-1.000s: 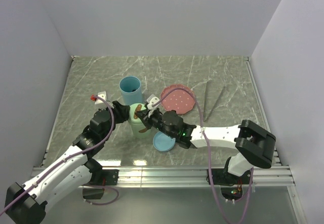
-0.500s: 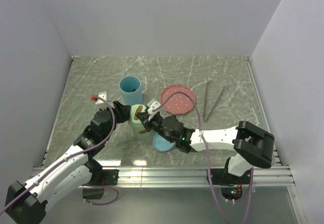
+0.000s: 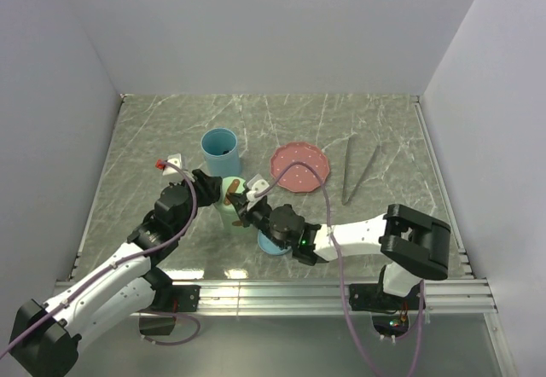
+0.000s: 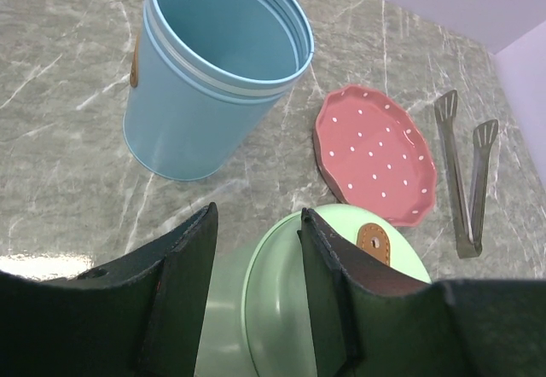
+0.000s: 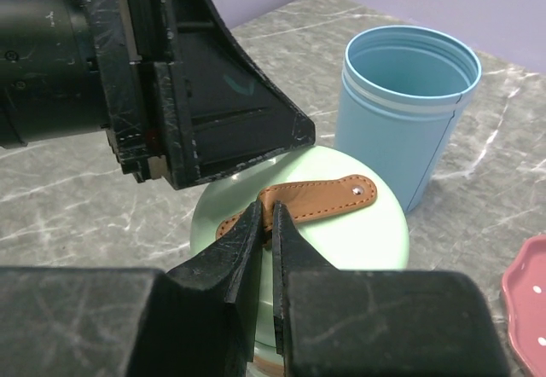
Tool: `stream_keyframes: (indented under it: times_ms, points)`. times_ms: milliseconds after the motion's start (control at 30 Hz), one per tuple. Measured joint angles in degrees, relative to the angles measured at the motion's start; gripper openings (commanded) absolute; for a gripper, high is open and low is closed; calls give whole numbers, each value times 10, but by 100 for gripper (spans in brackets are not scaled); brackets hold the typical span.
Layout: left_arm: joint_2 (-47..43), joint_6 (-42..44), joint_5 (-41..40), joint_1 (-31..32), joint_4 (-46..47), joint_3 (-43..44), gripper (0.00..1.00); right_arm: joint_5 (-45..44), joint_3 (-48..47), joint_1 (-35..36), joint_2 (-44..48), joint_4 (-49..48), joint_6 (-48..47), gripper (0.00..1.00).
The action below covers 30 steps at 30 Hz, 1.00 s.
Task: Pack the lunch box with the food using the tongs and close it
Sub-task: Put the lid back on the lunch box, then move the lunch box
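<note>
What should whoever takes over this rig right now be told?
Left gripper: part open by the green lunch box at its side.
Right gripper: pinched shut on the brown strap of the box's lid, which is on top of the box.
Tongs lie beside the pink plate, which looks bare.
Blue tin stands open; blue lid lies under the right arm.
No food visible.
Left: find the food, pack it with the tongs, close.

In the top view you see little of the green container [image 3: 226, 216]: the left gripper [image 3: 217, 188] and the right gripper [image 3: 241, 200] cover it. The right arm [image 3: 358, 232] hides part of the blue disc [image 3: 266, 245] at 5 o'clock from it. At the right wrist, the pink plate [image 5: 527, 296] is cut off at 4 o'clock, and the fingers [image 5: 235, 253] hide the near end of the brown strap [image 5: 320, 196]. You cannot tell if the left gripper presses the container.
</note>
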State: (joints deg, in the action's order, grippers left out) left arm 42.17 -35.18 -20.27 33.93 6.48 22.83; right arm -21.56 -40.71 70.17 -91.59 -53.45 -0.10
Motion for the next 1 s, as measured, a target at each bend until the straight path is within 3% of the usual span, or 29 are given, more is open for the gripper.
stream_keyframes:
  times_ms: [433,1000]
  points:
    - [12,0,5,0,20,-2,50,-71,-7,26,-30,-37,-9,0]
    - [8,0,8,0,32,-11,50,-162,-48,43,-80,-47,102,0]
